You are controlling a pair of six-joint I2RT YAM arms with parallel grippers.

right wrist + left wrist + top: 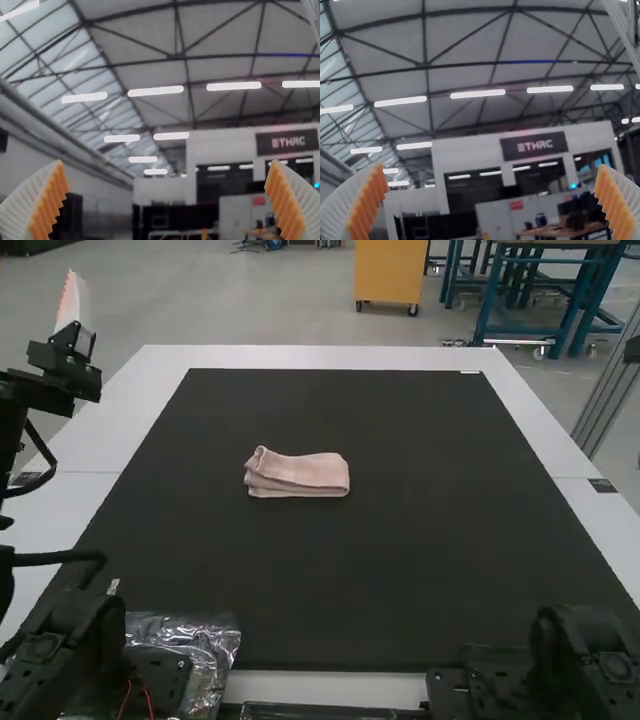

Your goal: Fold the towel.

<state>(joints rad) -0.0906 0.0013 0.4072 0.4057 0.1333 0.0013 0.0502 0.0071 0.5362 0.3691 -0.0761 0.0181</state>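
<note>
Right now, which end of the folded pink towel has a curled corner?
The left end of the towel: its far corner curls up in a small roll, while the right end lies flatter and smoother.

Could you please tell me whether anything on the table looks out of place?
Crumpled clear plastic lies beside the left arm's base, perhaps stray packaging. The folded towel looks slightly uneven, its layers loose at the view's left end.

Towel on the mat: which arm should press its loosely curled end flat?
Left, I'd say, though narrowly. The towel lies slightly left of the mat's middle, with its curled end on the left. The left hand and right hand are both open and empty, so that doesn't decide it.
</note>
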